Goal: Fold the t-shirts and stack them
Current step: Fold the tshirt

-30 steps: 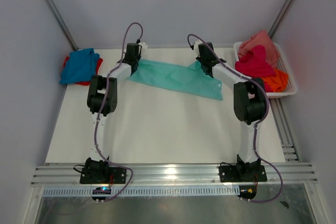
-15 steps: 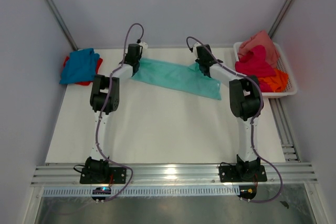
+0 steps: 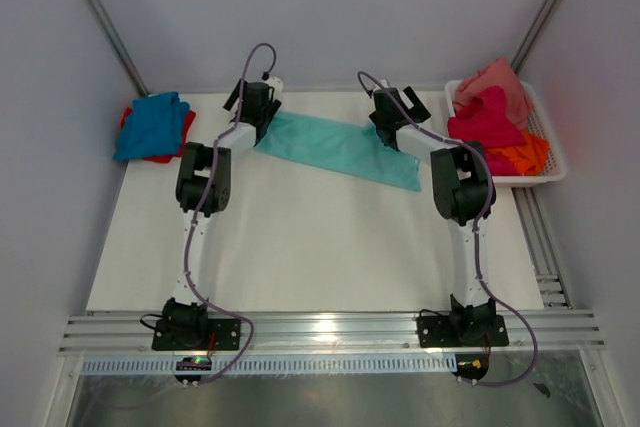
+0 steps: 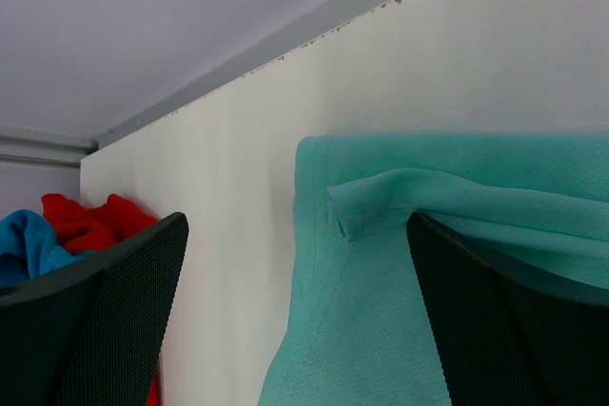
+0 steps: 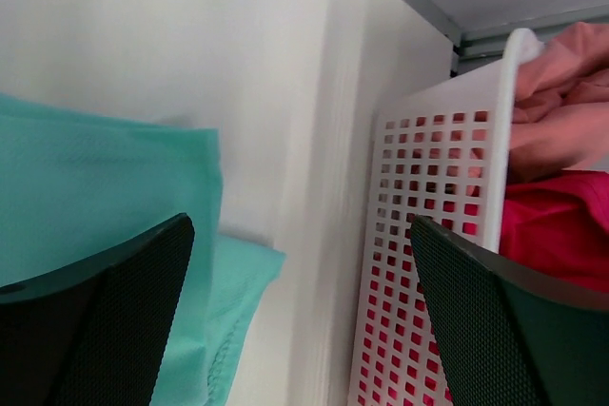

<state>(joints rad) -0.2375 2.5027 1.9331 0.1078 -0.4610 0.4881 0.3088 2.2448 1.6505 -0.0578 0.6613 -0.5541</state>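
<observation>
Mint-teal t-shirt (image 3: 340, 147) lies in a long band; left gripper (image 4: 297, 225) and right gripper (image 5: 300, 225) gape wide, empty; probably best to grip both ends evenly.

A cream table (image 3: 300, 237) bears a flat mint-teal t-shirt (image 3: 335, 147), its ends between the spread jaws of the left gripper (image 3: 254, 97) and right gripper (image 3: 395, 99). Beyond the left jaws lies a red t-shirt (image 4: 90, 225); just beside the right jaws, a white mesh basket (image 5: 502, 140).
</observation>
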